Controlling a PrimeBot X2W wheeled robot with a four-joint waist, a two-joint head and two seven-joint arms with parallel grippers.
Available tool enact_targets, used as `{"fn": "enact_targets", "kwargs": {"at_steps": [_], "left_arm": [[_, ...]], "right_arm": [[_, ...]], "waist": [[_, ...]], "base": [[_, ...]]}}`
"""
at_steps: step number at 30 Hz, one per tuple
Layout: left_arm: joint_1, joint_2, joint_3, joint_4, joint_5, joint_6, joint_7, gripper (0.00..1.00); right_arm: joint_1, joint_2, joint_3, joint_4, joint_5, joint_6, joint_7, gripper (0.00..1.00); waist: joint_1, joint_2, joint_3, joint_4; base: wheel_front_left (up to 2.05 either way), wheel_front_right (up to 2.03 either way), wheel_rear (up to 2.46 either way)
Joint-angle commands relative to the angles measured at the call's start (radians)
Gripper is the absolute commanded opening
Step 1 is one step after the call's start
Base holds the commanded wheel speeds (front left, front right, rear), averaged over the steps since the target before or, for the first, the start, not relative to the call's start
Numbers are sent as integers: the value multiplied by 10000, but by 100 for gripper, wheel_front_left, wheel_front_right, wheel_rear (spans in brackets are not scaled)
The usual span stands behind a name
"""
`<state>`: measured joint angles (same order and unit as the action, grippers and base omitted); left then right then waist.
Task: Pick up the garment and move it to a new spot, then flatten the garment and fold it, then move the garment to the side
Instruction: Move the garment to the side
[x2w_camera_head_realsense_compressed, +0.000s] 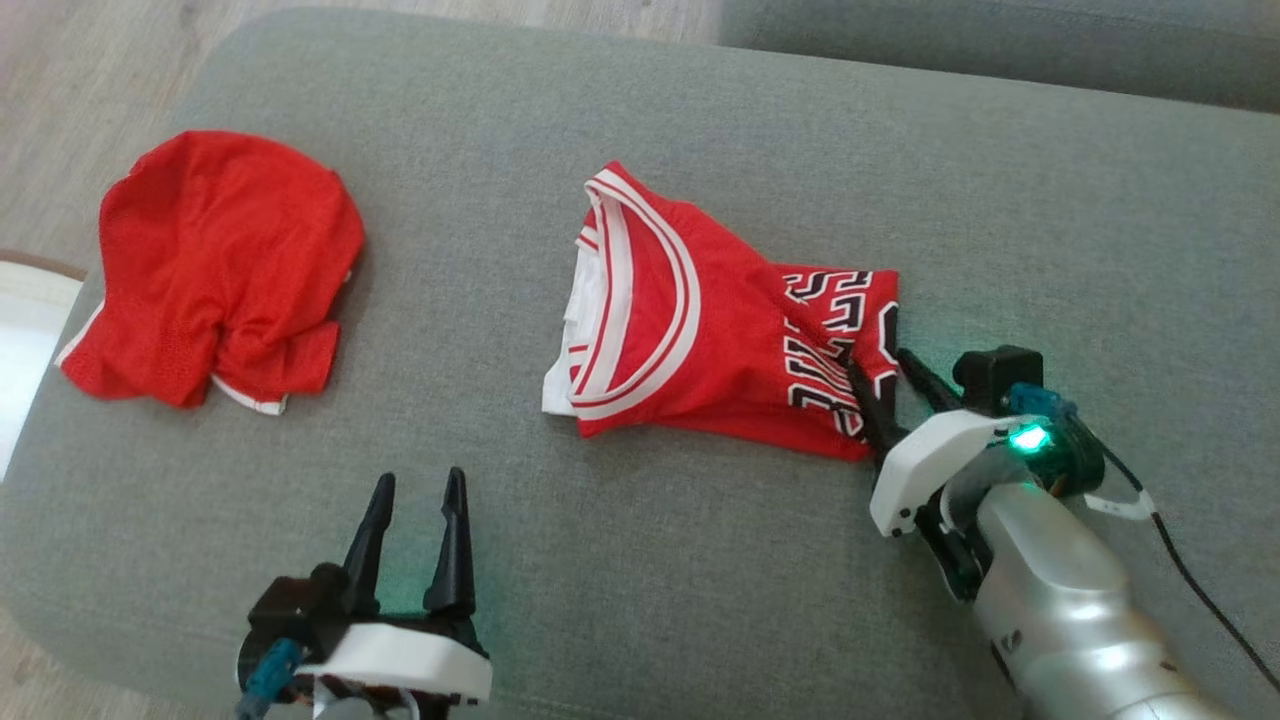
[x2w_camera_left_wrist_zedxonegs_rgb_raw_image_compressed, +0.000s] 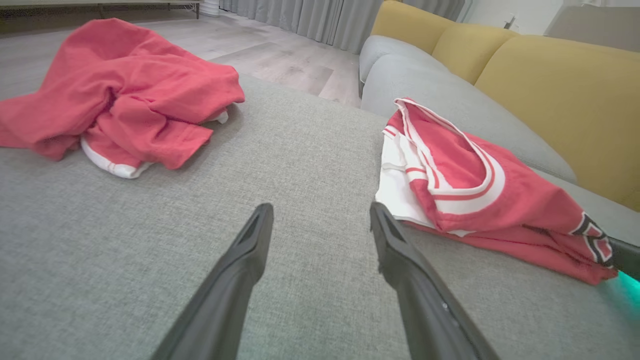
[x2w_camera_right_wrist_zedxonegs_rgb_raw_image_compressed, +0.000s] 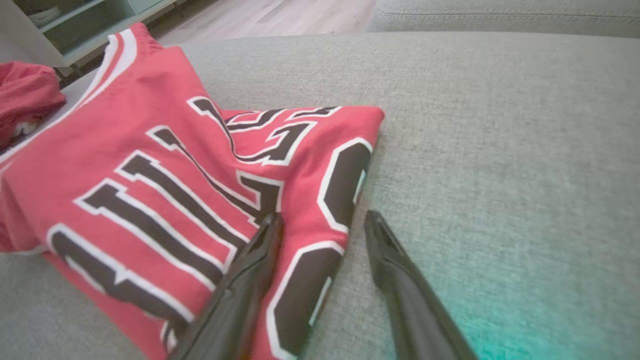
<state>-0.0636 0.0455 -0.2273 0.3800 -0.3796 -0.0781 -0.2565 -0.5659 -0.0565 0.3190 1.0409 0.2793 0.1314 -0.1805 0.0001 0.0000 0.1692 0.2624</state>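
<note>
One broad grey cushion fills the foreground, and both garments lie on it. Behind it, in the left wrist view, stands a sofa with a grey seat and a yellow back, with a wood floor between. At the top left corner of the right wrist view there is a pale green shelf unit. Something light sits on its upper shelf, too blurred to name.

The jersey lies near the middle of the cushion, folded into a rough bundle. It is red, with white-striped trim curving across its left half and black letters edged in white on its right half. A white inner layer shows at its left edge. Well apart from it, toward the cushion's left end, lies a crumpled red garment in a heap, with a strip of white hem showing underneath.

The right gripper reaches in from the lower right on its silver forearm, a green light glowing at the wrist. Its jaws are spread and straddle the jersey's lettered edge. One finger lies over the fabric and the other over bare cushion just beside it, so nothing is pinched.

The left gripper sits low at the near edge of the cushion, between the two garments. Its jaws are also spread and hold nothing.
</note>
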Motion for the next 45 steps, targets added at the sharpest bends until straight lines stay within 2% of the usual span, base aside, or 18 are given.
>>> {"fn": "enact_targets", "kwargs": {"at_steps": [1,5,9,16,22,23,27,33,40,45], "left_arm": [[-373,47,279,-318,-82,74,-53,100],[-348,47,355,-285,-88,79,-53,100],[-352,47,454,-248,52,-45,-53,100],[-689,47,403,-440,206,-248,-53,100],[-964,47,302,-592,351,-357,-53,100],[-964,47,302,-592,351,-357,-53,100],[-1145,47,143,-542,426,-418,-53,100],[-1317,47,20,-436,475,-485,-53,100],[-1237,47,-9,-366,474,-518,-53,100],[-1275,47,-35,-368,526,-522,-53,100]], "right_arm": [[-210,62,278,64,-20,-7,11,0],[-281,62,40,321,-10,-7,-499,0],[-94,62,-366,375,34,-7,-755,0],[241,60,-802,-267,-197,-7,-808,0],[410,61,-273,-1050,115,-7,-810,0],[410,61,-273,-1050,115,-7,-810,0],[259,-4,296,-1237,212,-7,-792,0],[-942,-824,479,-1093,-118,-7,-566,0],[-2654,-2114,43,-195,-729,-7,-29,0],[-3768,-3180,-602,780,-1801,-7,300,0]], "waist": [[-1,0,53,21],[-1,0,-64,-331],[-1,0,-355,-1183],[-1,0,-375,-3647],[-1,0,3,-5734],[-1,0,3,-5734],[-1,0,277,-6526],[-1,0,627,-6685],[-1,0,898,-6054],[-1,0,1115,-5508]], "base": [[0,0,0],[0,0,0],[0,0,0],[0,0,0],[0,0,0],[0,0,0],[0,0,0],[0,0,0],[0,0,0],[0,0,0]]}}
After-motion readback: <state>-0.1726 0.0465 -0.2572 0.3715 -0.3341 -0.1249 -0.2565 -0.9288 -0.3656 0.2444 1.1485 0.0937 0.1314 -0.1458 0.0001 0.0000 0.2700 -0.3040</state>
